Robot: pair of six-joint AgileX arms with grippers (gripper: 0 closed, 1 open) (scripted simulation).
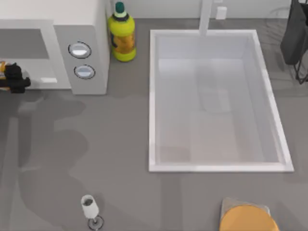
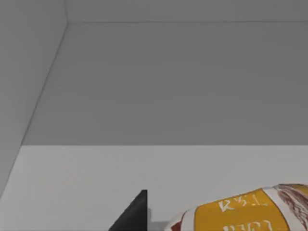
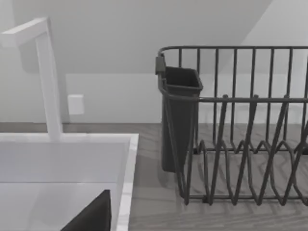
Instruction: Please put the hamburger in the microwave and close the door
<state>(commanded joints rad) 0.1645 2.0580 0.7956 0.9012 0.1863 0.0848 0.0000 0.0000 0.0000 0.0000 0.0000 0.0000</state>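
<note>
Top view: the sink (image 1: 216,166) is seen at the right, the microwave (image 1: 82,29) at the upper left, and the left gripper (image 1: 14,77) is placed at the cavity mouth with the hamburger (image 1: 2,67) apparently beside it, though the frame edge cuts it off. From the left wrist view the hamburger (image 2: 250,209) is shown low over the cavity floor, close to one dark finger (image 2: 132,214); whether the jaws are clamped on it cannot be told. If it is released near the lip, it could be caught or pushed out when the door is swung shut.
</note>
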